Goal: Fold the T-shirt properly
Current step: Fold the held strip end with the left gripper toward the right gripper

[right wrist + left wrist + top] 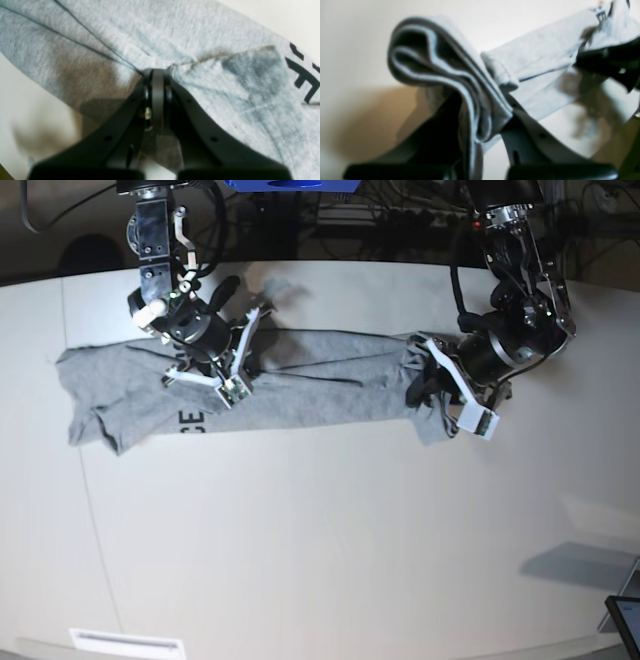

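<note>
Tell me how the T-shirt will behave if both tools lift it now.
The T-shirt is probably floppy: its layers bunch into soft folds at the left tool. It will likely sag between the left tool and the right tool, because only two small spots are pinched. The loose end may trail.

T-shirt (pixel 212 32): soft heathered grey knit cloth, matt, faintly fuzzy; printed black lettering (pixel 303 75) flat. Gripper fingers (pixel 200 117): black plastic, smooth, dull sheen. Table (pixel 330 530): pale, smooth, matt surface.
</note>
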